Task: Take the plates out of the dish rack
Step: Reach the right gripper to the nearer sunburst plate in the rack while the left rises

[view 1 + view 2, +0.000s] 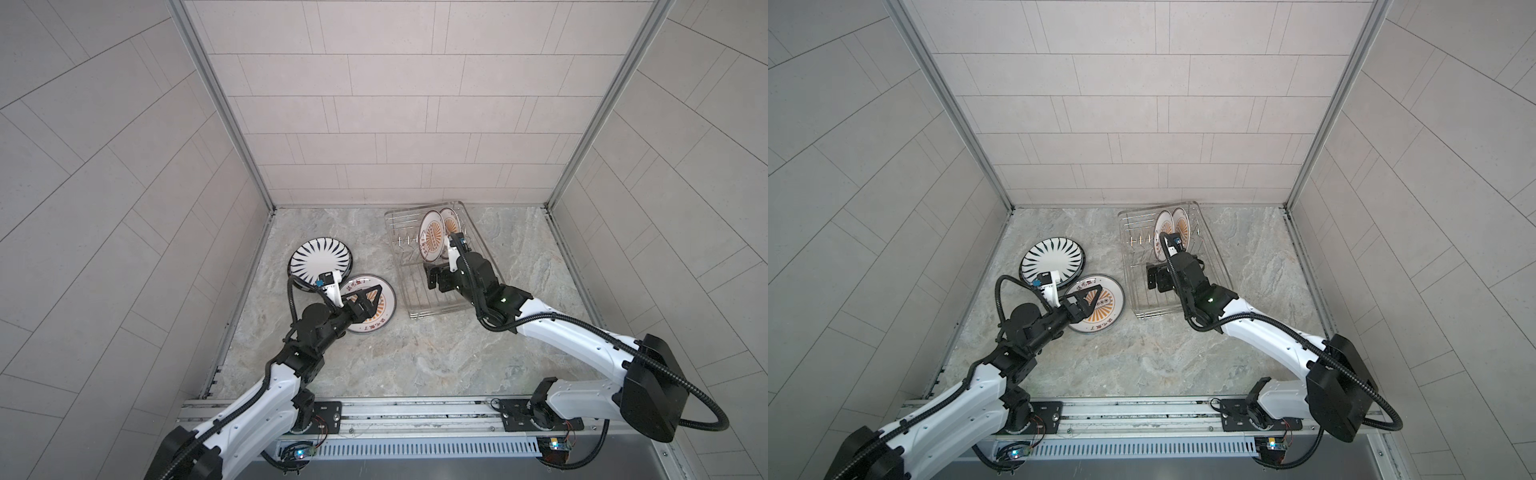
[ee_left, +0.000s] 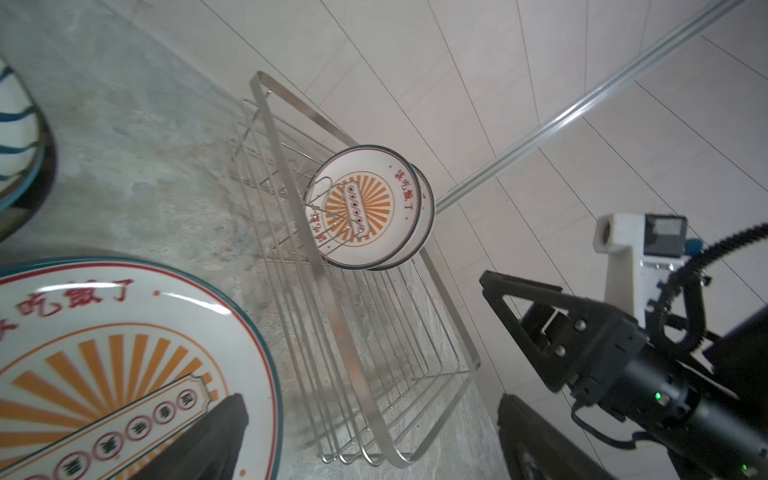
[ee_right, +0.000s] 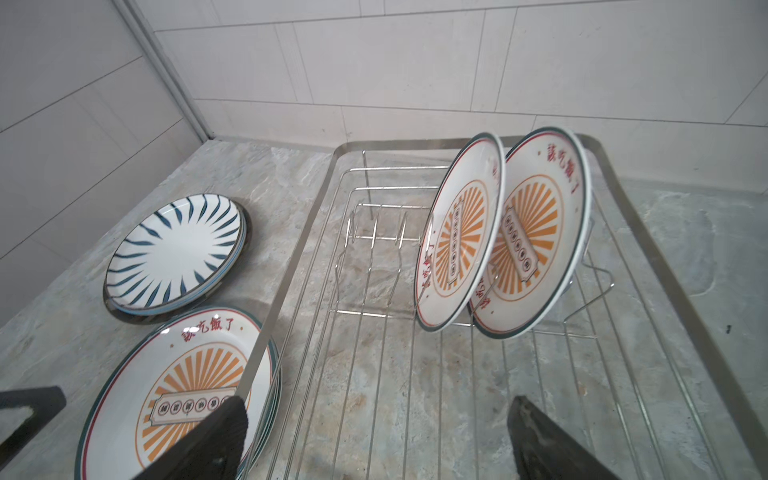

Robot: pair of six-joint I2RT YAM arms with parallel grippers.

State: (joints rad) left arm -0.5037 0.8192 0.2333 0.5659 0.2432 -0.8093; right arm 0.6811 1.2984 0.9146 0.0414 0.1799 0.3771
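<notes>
The silver wire dish rack (image 1: 465,309) (image 1: 1221,266) (image 3: 415,145) (image 2: 291,166) stands at the back right. Two sunburst plates (image 1: 432,241) (image 1: 1163,232) (image 3: 461,232) (image 2: 365,208) stand upright side by side among its prongs. On the table to its left lie a black-striped plate (image 1: 320,259) (image 1: 1052,259) (image 3: 178,253) and a sunburst plate (image 1: 384,295) (image 1: 1113,303) (image 3: 166,386) (image 2: 104,353) on top of a stack. My left gripper (image 1: 368,301) (image 1: 1090,299) (image 2: 370,399) hovers open over that sunburst plate. My right gripper (image 1: 440,276) (image 1: 1160,276) (image 3: 376,403) is open above the rack floor, in front of the upright plates, holding nothing.
Tiled walls close the marble table (image 1: 415,353) on three sides, with the rack near the back wall. A metal rail (image 1: 415,409) carrying both arm bases runs along the front edge. In the left wrist view my right arm's finger (image 2: 540,324) shows beside the rack.
</notes>
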